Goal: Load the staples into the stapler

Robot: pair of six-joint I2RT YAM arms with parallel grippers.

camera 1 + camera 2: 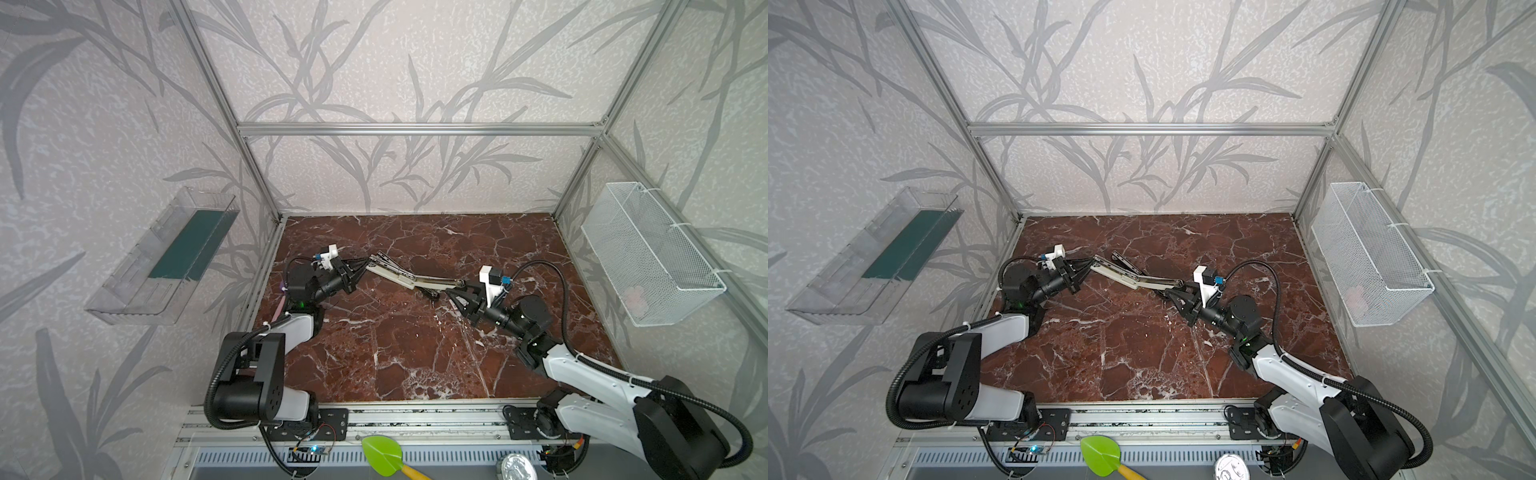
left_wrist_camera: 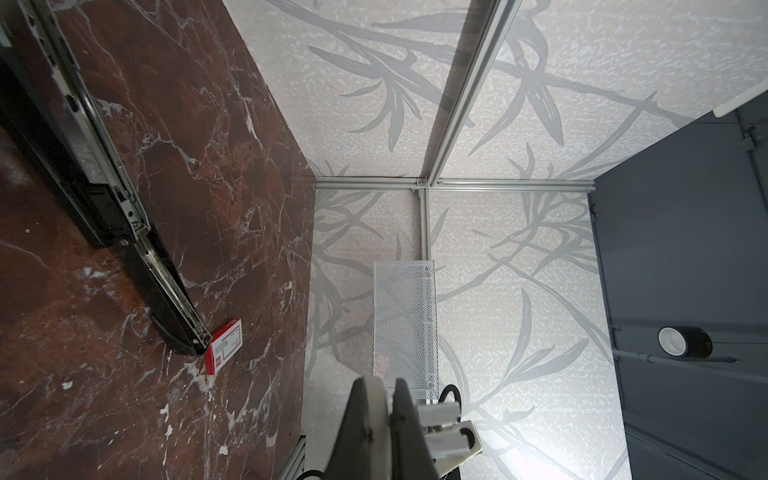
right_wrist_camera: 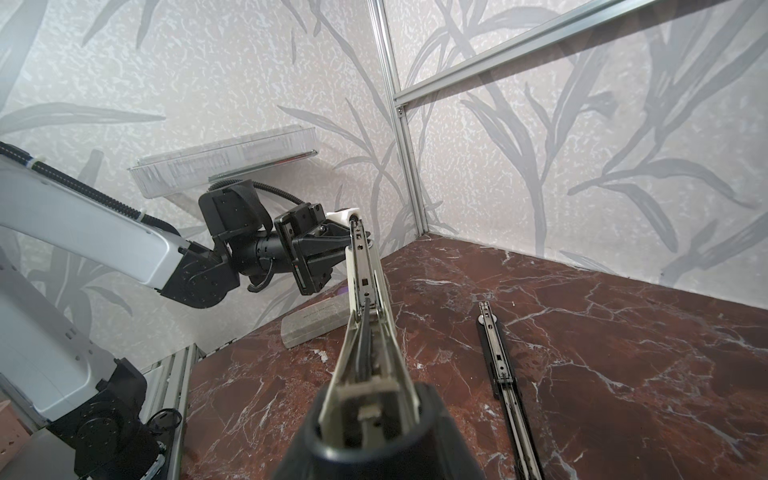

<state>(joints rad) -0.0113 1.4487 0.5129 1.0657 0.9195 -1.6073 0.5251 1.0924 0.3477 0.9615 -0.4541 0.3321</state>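
Note:
A cream stapler (image 1: 395, 276) (image 1: 1121, 277) (image 3: 365, 270) hangs above the marble table, swung open almost flat. My left gripper (image 1: 365, 262) (image 1: 1090, 262) (image 2: 381, 380) is shut on its far-left end, and cream plastic shows between the fingers. My right gripper (image 1: 459, 286) (image 1: 1179, 284) (image 3: 372, 411) is shut on the other end, where the metal channel and spring show. The staples (image 2: 224, 347), a small white and red box, lie flat on the table in the left wrist view. They touch the tip of an opened black stapler (image 2: 162, 274) (image 3: 498, 357) (image 1: 1125, 261). In both top views the box is hidden.
A grey block (image 3: 316, 322) lies on the table near the left wall, below my left arm. A clear tray (image 1: 166, 257) hangs on the left wall and a white wire basket (image 1: 652, 257) on the right wall. A green scoop (image 1: 382, 455) lies beyond the front rail.

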